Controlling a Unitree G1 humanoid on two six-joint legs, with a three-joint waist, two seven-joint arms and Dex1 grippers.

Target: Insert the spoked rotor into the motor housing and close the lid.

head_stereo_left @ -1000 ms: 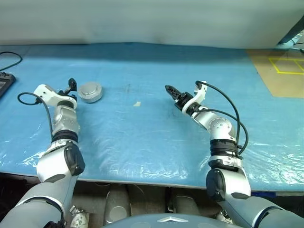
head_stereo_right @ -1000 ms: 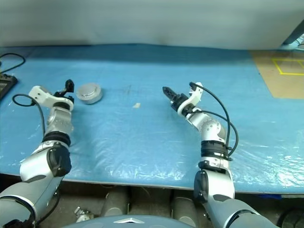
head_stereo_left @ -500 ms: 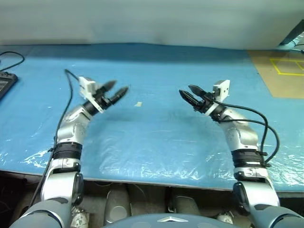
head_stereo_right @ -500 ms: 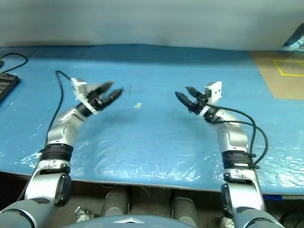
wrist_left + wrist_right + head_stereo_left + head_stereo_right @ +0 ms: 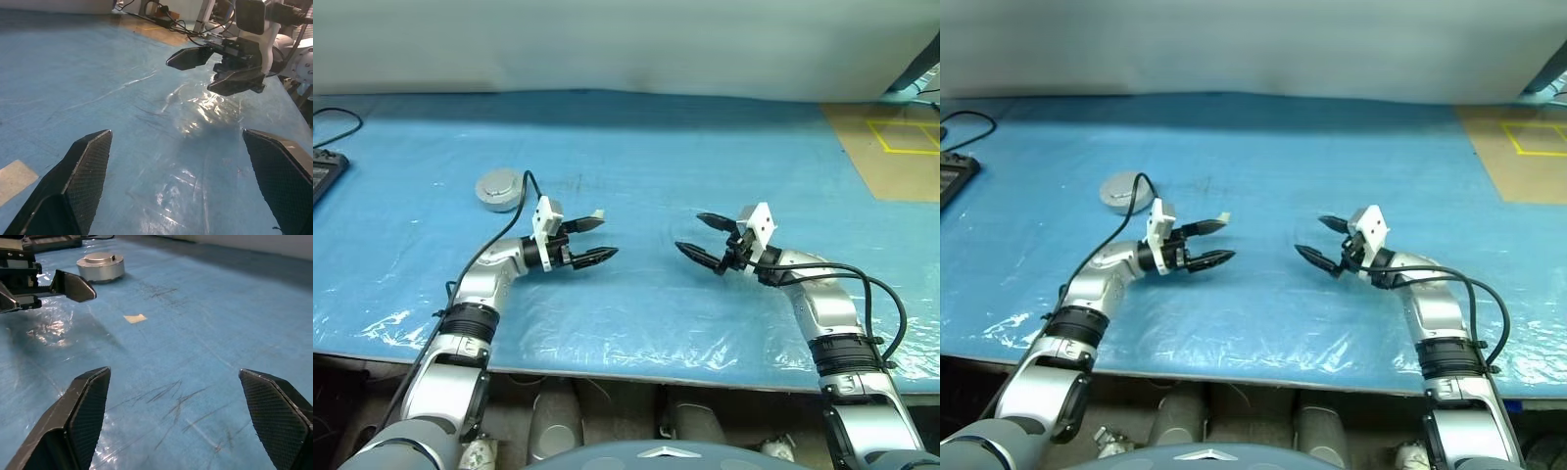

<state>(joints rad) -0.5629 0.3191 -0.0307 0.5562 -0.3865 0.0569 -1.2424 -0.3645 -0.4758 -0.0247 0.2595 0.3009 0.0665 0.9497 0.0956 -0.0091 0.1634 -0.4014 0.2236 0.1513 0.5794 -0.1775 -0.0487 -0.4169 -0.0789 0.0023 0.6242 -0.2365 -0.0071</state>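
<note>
The motor housing point(image 5: 499, 189) stands at the back left of the blue table as a closed round silver can, its plain grey lid point(image 5: 99, 258) lying flat on top. The spoked rotor is out of view. My left gripper point(image 5: 605, 236) hovers to the right of the housing and nearer to me, well apart from it. It points right, open and empty. My right gripper point(image 5: 688, 232) faces it from the right across a small gap, also open and empty. In each wrist view the other gripper's black fingers point(image 5: 188, 57) point(image 5: 71, 285) show ahead.
A small beige scrap point(image 5: 134, 318) lies on the blue plastic sheet point(image 5: 636, 304) beside my left gripper's fingertip. A black device with a cable point(image 5: 321, 178) sits at the far left edge. A tan board with yellow lines point(image 5: 891, 147) is at the back right.
My left gripper swung right, away from the housing, and turned to point right. My right gripper drew back, rolled over and opened wider. The housing stayed put.
</note>
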